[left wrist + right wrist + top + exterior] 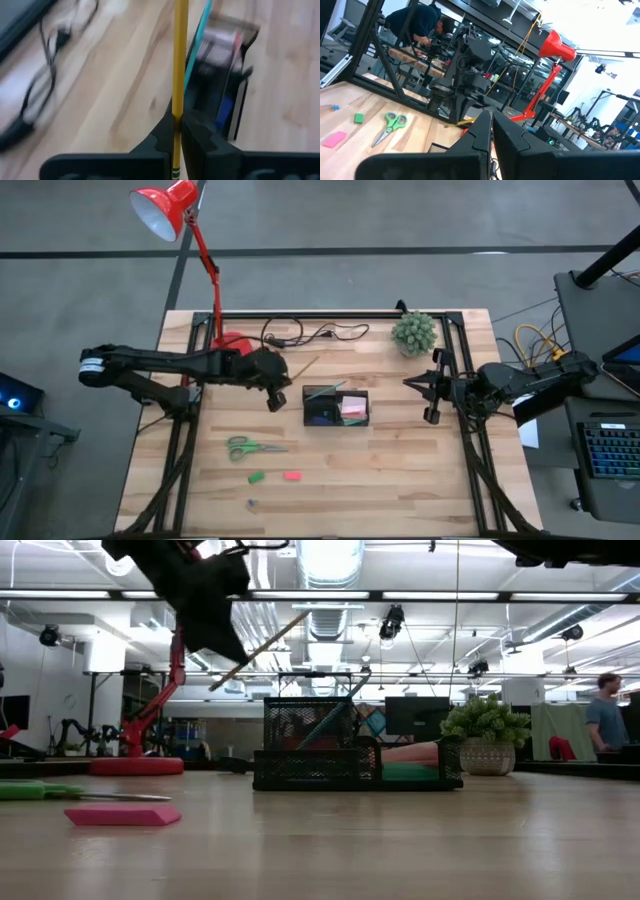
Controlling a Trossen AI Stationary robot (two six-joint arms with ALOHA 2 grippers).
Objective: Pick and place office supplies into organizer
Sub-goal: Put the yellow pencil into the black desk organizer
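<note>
Left fingers (176,131) clamped on the yellow pencil (179,65), gripping low on the shaft, so most of its length sticks out ahead of them. I hold it in the air above the worktop (400,480), just left of the organizer (336,406); in the low view it slants up toward the tray.

Risks as I judge them:
- The long free end may swing and snag the mesh wall or the teal pen (196,50) already leaning in the left compartment.
- A thin round shaft in a narrow pinch may twist or slip if I tilt fast.
- A release from height may bounce it out.

The right gripper (432,399) waits right of the tray, fingers together.

Scissors (250,447) and small green (256,477) and pink (292,475) pieces lie on the worktop, well apart from the tray.
</note>
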